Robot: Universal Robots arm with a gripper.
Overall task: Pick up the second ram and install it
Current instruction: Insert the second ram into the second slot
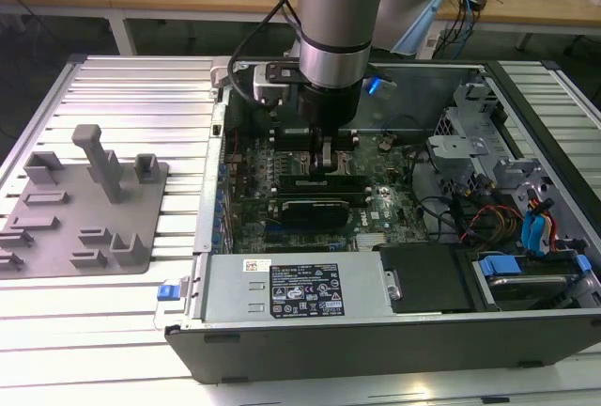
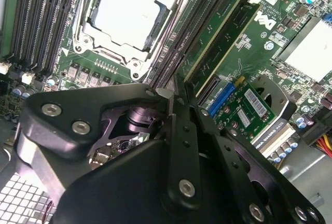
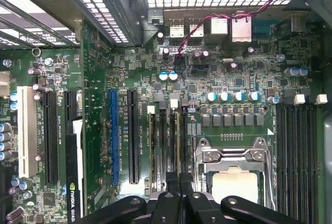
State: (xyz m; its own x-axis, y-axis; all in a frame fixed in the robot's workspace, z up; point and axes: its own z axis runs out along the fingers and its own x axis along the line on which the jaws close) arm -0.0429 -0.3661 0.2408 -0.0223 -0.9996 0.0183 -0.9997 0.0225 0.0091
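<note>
Gripper (image 2: 171, 99): closest thing to your wrist cameras, all black plates and screws. In both wrist views it sat low over the motherboard (image 3: 207, 79), right at the memory slots.
Fingers (image 2: 182, 151): pulled close together, and as far as you could make out they were pinching a thin edge at the tips.
Ram stick (image 3: 178, 151): that's what they had hold of. It stood on edge in the slot row right next to the processor socket (image 3: 233, 182) and ran straight in between the tips.
Other ram stick (image 2: 218, 42): long and green, upright in a slot just beside yours, on the side away from the socket.
Socket: metal frame closed around a pale square cap, with banks of dark slots on both sides of it.
Blue slot (image 3: 114, 130): further along the board from the memory slots, with a black slot right beside it.
Red wire (image 3: 207, 22): looped over the ports at the edge of the board, well clear of your gripper.
Arm (image 1: 333, 11): in the exterior view it came straight down into the open computer case (image 1: 376, 331), with the wrist roughly over the middle of the board.
Grey tray (image 1: 56, 237): you had it on the slatted table (image 1: 122, 86), on the exterior view's left of the case and well apart from the gripper.
Post (image 1: 99, 157): stood upright on that tray, with low blocks around it.
</note>
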